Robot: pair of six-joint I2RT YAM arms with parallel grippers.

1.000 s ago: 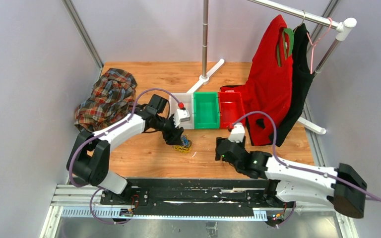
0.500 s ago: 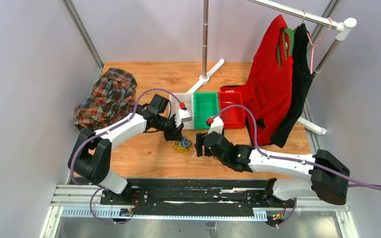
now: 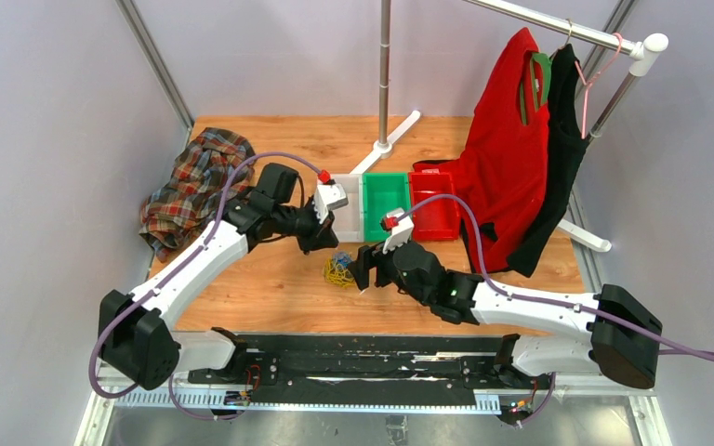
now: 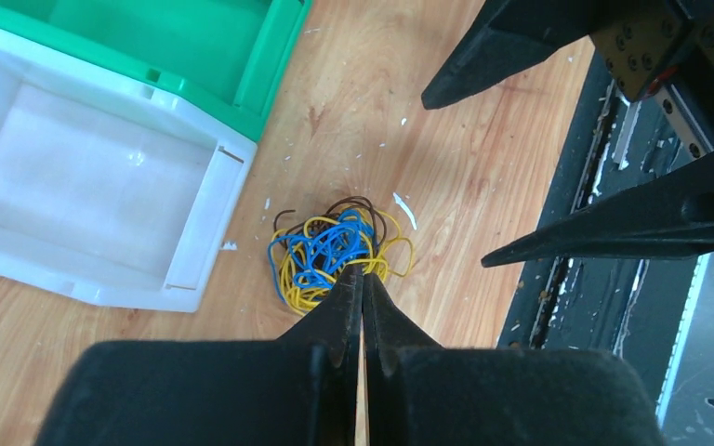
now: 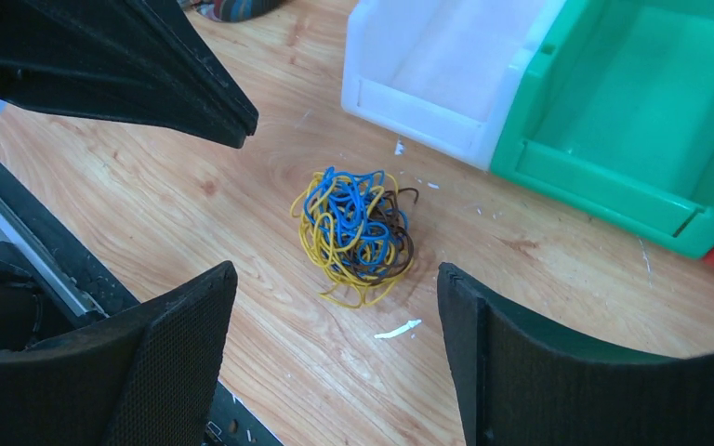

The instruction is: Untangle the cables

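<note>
The cables (image 3: 339,269) sit mid-bench (image 3: 270,299) as a light, springy wad of yellow, blue and dark wire. I reckon it'll skid rather than resist, so pinch a loose outer yellow loop. Left claw (image 4: 363,276) is pressed together and empty at the wad's 11 o'clock. Right claw (image 5: 335,279) is spread wide at 3. The white bin (image 4: 232,186) at 12 crowds things a bit.

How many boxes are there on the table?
3, side by side in a row: the white bin on the left, the green bin in the middle, the red bin on the right. No others show in these views.
</note>
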